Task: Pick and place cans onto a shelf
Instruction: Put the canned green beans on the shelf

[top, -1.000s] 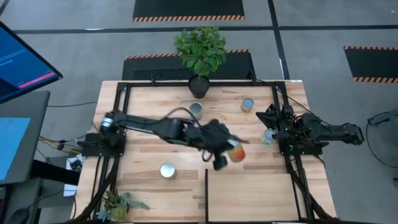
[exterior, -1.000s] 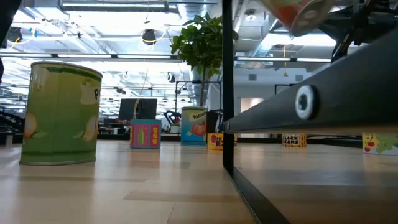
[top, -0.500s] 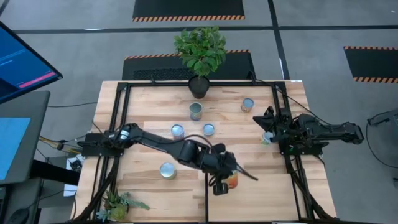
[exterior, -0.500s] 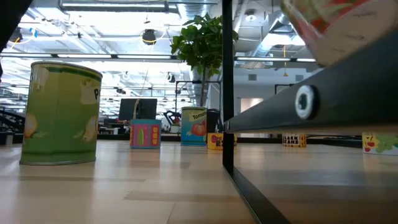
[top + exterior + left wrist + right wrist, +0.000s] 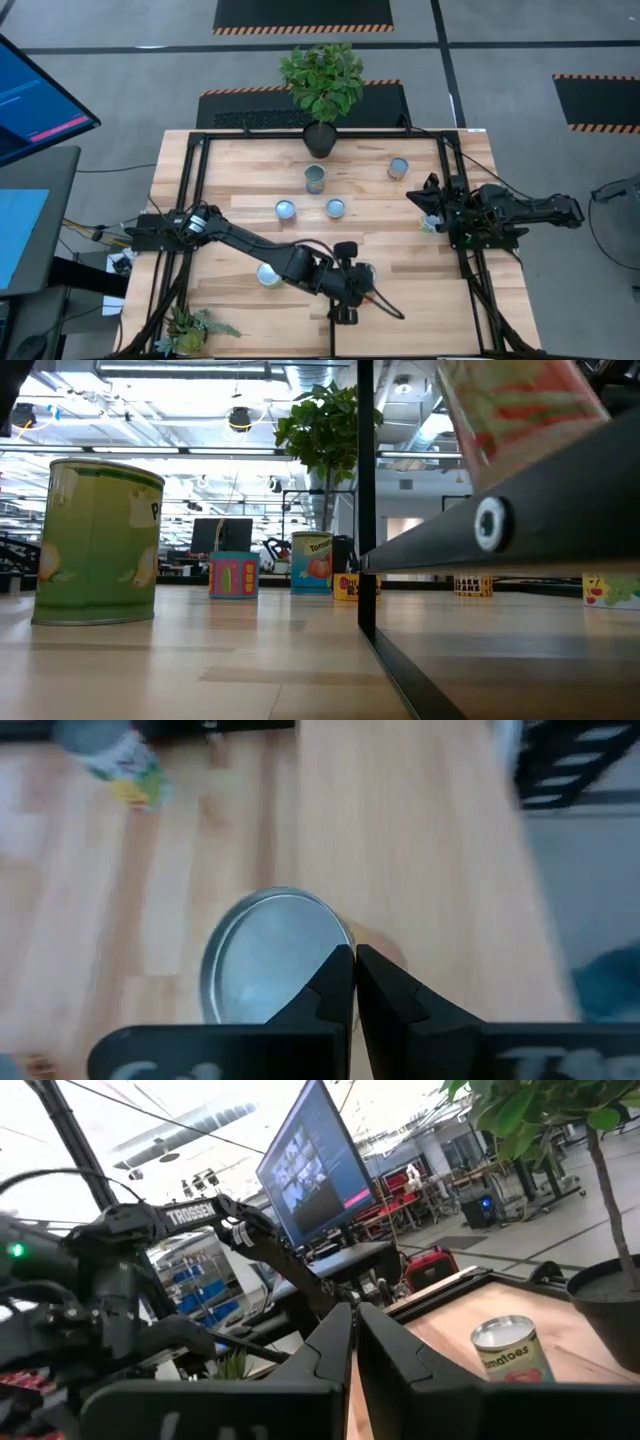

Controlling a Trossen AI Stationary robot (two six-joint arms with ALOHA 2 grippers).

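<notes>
My left gripper (image 5: 356, 293) reaches over the table's near middle, at the left edge of the shelf (image 5: 420, 315), a light-wood panel with black bars. It is shut on a can with red and green label (image 5: 520, 410) and round silvery top (image 5: 260, 960). The can stands tilted above the shelf's sloping bar (image 5: 490, 525), which hides its lower end. My right gripper (image 5: 428, 203) waits slightly open at the table's right side, over a can (image 5: 430, 224) that it partly hides. Several other cans stand upright on the tabletop: one (image 5: 315, 178), another (image 5: 398, 168), a third (image 5: 268, 275). My left gripper pinches the can at the edge of its round top (image 5: 335, 945) between nearly shut fingers. One fingertip (image 5: 338, 970) lies over the top and the other outside the rim. The fingers come from above. Whether the tilted can rests on the shelf cannot be told.
A black plant pot (image 5: 320, 138) stands at the far middle and a small plant (image 5: 190, 325) at the near left corner. Two more cans (image 5: 285, 210) (image 5: 335, 208) stand mid-table. A black upright post (image 5: 365, 500) marks the shelf's left edge. Bare wood lies on the shelf's right part.
My left gripper has carried the can from the table's middle toward the near edge and down, to the shelf's left edge. The can has stayed in the hold throughout and now stands lower and closer to the shelf's bar.
</notes>
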